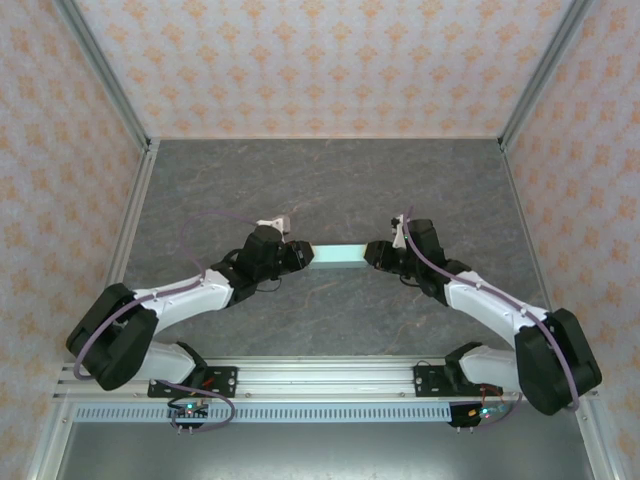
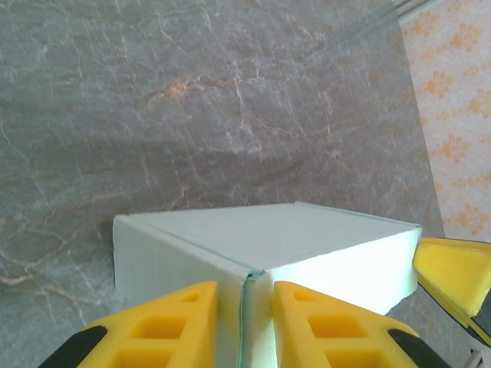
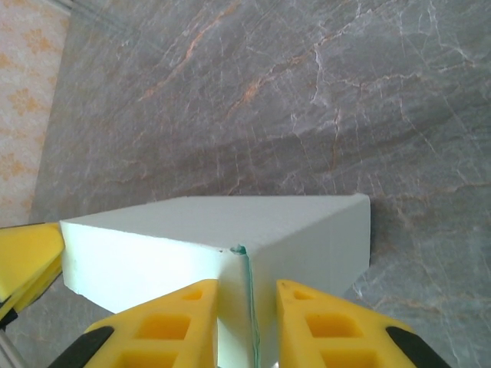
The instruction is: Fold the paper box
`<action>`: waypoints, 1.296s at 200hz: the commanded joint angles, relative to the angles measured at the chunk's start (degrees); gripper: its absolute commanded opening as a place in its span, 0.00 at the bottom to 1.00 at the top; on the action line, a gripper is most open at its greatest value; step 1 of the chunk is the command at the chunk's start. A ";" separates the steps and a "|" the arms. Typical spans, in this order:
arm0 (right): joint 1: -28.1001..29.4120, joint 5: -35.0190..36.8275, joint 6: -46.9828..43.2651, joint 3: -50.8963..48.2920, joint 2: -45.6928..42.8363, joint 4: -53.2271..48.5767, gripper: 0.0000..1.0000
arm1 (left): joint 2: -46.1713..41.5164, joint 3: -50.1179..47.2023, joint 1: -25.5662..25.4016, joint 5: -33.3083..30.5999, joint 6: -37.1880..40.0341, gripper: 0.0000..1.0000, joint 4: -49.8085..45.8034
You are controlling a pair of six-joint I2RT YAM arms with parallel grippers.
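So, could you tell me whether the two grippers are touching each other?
Apart. The top view shows the left gripper and the right gripper at opposite ends of the box, its mint length between their fingertips.

Both arms bend inward, elbows splayed outward, the left end effector [image 1: 307, 256] and right end effector [image 1: 369, 254] pointing tip to tip; each one's yellow fingers [image 2: 176, 326] stand narrowly parted.

Top view: paper box [image 1: 337, 257] ends hidden under left gripper [image 1: 306, 257] and right gripper [image 1: 368, 255]. Wrist views: box's near corner cut off, bottom edge.
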 commanded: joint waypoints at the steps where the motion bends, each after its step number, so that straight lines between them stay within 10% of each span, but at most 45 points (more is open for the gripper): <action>1: 1.83 0.84 -1.35 -3.14 -1.68 -7.18 0.24 | 0.04 -2.79 -2.10 0.28 0.77 0.26 -8.09; 87: 3.31 3.35 -2.03 -2.82 -0.29 -6.53 0.23 | 0.47 -2.56 -2.77 -1.87 3.47 0.30 -10.80; 118: 3.37 5.88 -2.48 -1.73 -2.41 -9.39 0.37 | -5.21 -3.69 -2.26 -3.74 5.43 0.45 -11.84; 165: 2.80 5.00 -0.45 3.32 8.66 -3.68 0.44 | 6.39 4.83 4.60 5.95 9.03 0.53 -11.06; 259: 2.38 4.16 0.08 12.38 22.36 2.90 0.38 | 21.22 16.11 7.74 8.76 10.03 0.38 -10.27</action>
